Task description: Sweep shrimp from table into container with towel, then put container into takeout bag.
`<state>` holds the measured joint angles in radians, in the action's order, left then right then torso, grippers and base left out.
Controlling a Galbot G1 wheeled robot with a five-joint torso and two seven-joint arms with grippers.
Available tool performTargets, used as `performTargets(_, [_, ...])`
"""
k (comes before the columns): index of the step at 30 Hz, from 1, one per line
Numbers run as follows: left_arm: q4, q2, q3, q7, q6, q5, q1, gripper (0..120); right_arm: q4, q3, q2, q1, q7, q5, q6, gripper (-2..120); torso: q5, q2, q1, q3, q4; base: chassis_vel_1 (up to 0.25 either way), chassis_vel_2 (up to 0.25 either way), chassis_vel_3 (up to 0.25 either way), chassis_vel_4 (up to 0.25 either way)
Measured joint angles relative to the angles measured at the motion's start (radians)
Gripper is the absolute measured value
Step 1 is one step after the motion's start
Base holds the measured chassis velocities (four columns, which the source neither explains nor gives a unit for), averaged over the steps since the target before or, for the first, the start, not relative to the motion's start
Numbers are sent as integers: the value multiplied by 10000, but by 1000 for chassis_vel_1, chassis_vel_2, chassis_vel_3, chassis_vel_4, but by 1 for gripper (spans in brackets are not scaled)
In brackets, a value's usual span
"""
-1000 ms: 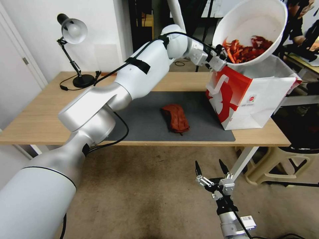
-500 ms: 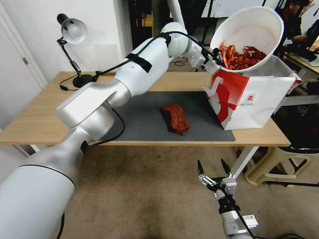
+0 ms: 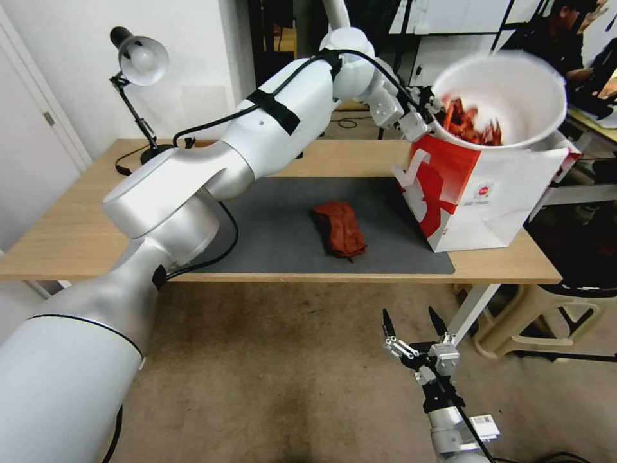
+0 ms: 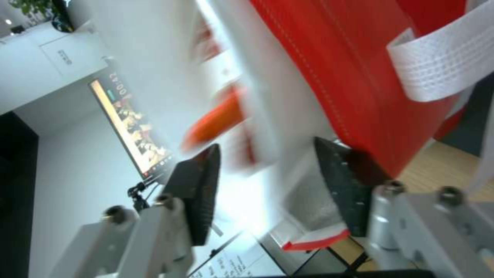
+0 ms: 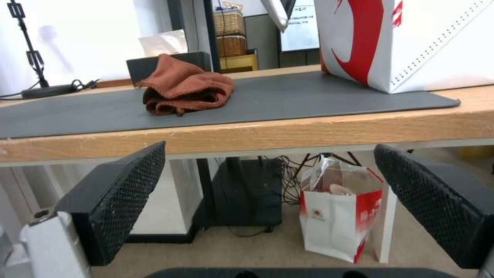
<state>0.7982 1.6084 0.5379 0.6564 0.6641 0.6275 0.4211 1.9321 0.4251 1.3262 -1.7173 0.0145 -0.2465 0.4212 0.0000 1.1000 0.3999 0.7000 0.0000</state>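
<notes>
The white container with red-orange shrimp inside sits tilted and blurred in the mouth of the red and white takeout bag at the table's right end. My left gripper is at the container's near rim; in the left wrist view its fingers stand apart on either side of the blurred rim, next to the bag's red side. The rust-red towel lies crumpled on the dark mat. My right gripper hangs open below the table's front edge.
A desk lamp stands at the table's far left corner. A beige stool sits by the table's right leg. Under the table stand a small red and white bag and a black box.
The container went down and to the right, from above the bag into its mouth, and is now blurred. The left arm stayed near the rim. The right arm barely moved.
</notes>
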Motion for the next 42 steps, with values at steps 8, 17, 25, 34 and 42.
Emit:
performTargets(8, [-188, -4, 7, -84, -154, -211, 15, 79, 44, -20, -25, -14, -8, 6, -6, 100, 0, 0, 0, 0, 1, 0, 0, 0, 0])
performTargets(17, [-267, -6, 372, -446, -1239, -3505, -30, 100, 32, -16, -48, -4, -55, -65, -22, 100, 0, 0, 1, 0, 2, 0, 0, 0, 0])
performTargets(25, [-881, -23, 1153, -2039, -2221, -7560, -279, 100, -2, -76, -46, 38, -58, -48, -41, 100, 2, 0, 2, 1, 2, 0, 0, 0, 0])
performTargets(34, [705, -1232, 2348, -4500, -5634, -13613, -1131, 100, 21, -173, -26, 93, -46, 32, -103, 100, -1, 0, 2, 1, 3, 0, 0, 0, 0])
performTargets(42, [2862, -2041, 2225, -6768, -7215, -16567, -1992, 100, 50, -159, -19, 22, -42, 35, -106, 100, -1, 0, 1, 0, -2, 0, 0, 0, 0])
